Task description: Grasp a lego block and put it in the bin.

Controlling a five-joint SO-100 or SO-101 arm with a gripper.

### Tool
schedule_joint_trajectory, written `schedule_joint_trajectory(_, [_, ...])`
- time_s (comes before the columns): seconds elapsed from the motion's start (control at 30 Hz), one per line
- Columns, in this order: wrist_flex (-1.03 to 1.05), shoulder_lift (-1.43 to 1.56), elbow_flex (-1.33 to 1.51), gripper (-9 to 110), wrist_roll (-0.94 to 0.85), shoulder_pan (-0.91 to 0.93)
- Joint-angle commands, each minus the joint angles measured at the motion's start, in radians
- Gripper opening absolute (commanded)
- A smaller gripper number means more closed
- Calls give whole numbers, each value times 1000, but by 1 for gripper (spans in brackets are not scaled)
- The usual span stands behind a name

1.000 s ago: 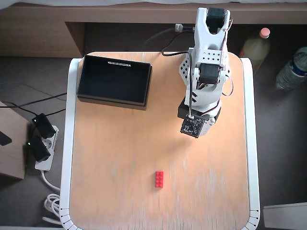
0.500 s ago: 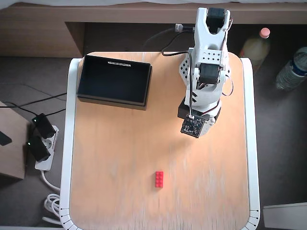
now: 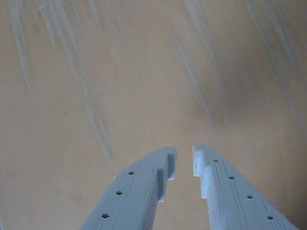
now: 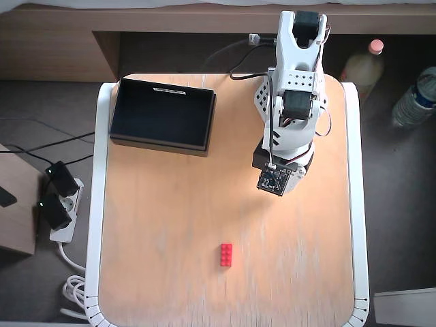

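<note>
Table (image 4: 170,225), light wood top with white rim, fills most of the overhead view; in the wrist view its bare scuffed surface (image 3: 96,86) is all that lies under the camera. White arm (image 4: 294,102) stands at the table's far edge right of centre, folded down over itself, small circuit board with camera at its lower end. Bin (image 4: 162,113), a black shallow tray with a thin white strip on its far long wall, sits at the far left corner of the table, to the left of the arm and apart from it; nothing visible inside. Two bottles on the floor off the right side of the table, one with a pink cap (image 4: 361,66), one clear with a blue label (image 4: 415,97). White power strip with black plugs (image 4: 58,204) and cables on the floor off the left side. Gripper (image 3: 184,165) is seen only in the wrist view: two pale blue-grey fingers (image 3: 139,189) enter from the bottom edge, tips close with a narrow gap between them, holding nothing, pointing at bare table. Lego block (image 4: 226,254), small and red, lies flat on the near half of the table, long side running near to far, well apart from the arm and from the bin, below and slightly left of the arm's lower end in the overhead view; not in the wrist view.
</note>
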Motion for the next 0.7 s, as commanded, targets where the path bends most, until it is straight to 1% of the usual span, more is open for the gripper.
schedule_joint_trajectory(0.0, [9,89,155,0,8,-25])
schedule_joint_trajectory(0.03, [9,89,155,0,34,-25])
schedule_joint_trajectory(0.37, [9,89,155,0,41,-25])
schedule_joint_trajectory(0.67, [8,91,155,0,158,-34])
